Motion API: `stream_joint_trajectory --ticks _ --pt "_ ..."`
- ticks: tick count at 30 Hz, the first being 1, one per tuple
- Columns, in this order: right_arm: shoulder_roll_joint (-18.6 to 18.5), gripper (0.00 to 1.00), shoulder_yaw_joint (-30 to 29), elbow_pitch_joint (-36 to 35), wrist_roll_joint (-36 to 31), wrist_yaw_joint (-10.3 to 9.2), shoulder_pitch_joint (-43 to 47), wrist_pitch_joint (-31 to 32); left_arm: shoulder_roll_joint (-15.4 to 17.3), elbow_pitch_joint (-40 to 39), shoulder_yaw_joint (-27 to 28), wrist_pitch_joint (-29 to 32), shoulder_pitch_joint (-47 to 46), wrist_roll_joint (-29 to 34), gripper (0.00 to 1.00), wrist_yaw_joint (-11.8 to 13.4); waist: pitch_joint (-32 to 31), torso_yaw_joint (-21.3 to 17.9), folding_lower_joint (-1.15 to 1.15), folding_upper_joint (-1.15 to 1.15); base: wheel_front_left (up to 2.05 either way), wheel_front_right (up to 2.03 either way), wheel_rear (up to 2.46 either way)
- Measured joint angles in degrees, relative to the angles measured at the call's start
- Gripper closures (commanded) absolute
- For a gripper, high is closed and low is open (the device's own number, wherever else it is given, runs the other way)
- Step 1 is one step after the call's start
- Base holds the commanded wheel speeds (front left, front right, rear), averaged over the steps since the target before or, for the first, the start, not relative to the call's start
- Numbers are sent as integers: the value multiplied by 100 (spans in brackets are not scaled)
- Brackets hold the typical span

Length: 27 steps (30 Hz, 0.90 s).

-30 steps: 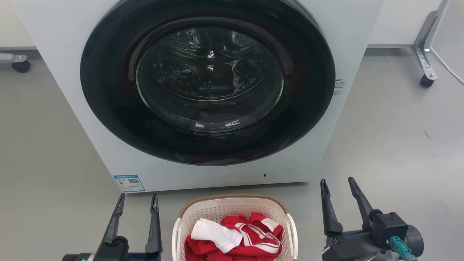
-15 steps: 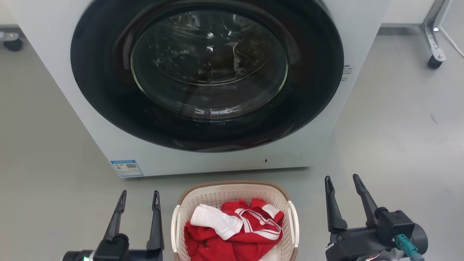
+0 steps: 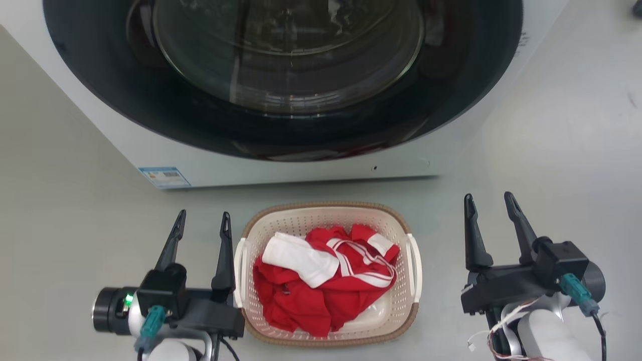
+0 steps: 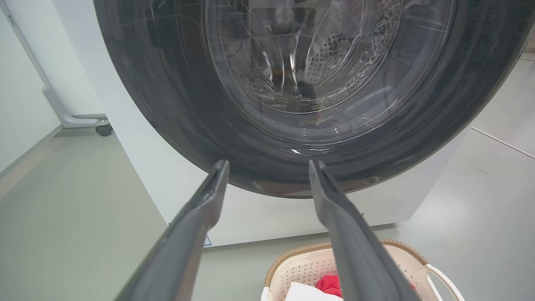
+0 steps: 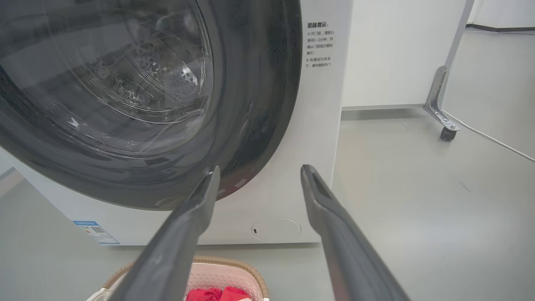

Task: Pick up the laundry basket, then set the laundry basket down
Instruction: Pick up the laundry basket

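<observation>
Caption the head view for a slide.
Open left gripper and right gripper flank the laundry basket of clothes before the washer.

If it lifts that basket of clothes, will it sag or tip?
Probably stays stiff: the laundry basket looks like rigid perforated plastic. Likely light, holding just a few red and white clothes. Lifted by one side handle alone, it might tilt.

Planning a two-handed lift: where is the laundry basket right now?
In the head view, the laundry basket sits on the floor before the washer, between the left gripper and the right gripper, nearer the left.
</observation>
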Motion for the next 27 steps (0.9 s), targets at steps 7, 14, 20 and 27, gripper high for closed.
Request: stream_joint_trajectory --ticks 7,14,20,27 --pt "-8 0 -97 377 -3 16 -477 -5 -34 645 -66 0 -605 -193 0 -92 582 90 1 0 0 0 0" --pt "-56 0 -167 757 -4 16 -886 -9 -63 1257 -149 1 -1155 -267 0 -103 1169 222 1 0 0 0 0" --pt "-96 0 -196 1152 -14 16 -1187 -9 -80 1670 -402 1 -1604 -579 0 -100 1679 343 1 0 0 0 0" --pt "-166 0 -240 1562 -55 16 -1688 -9 -94 2123 -735 1 -2200 -860 0 -91 2367 479 0 0 0 0 0"
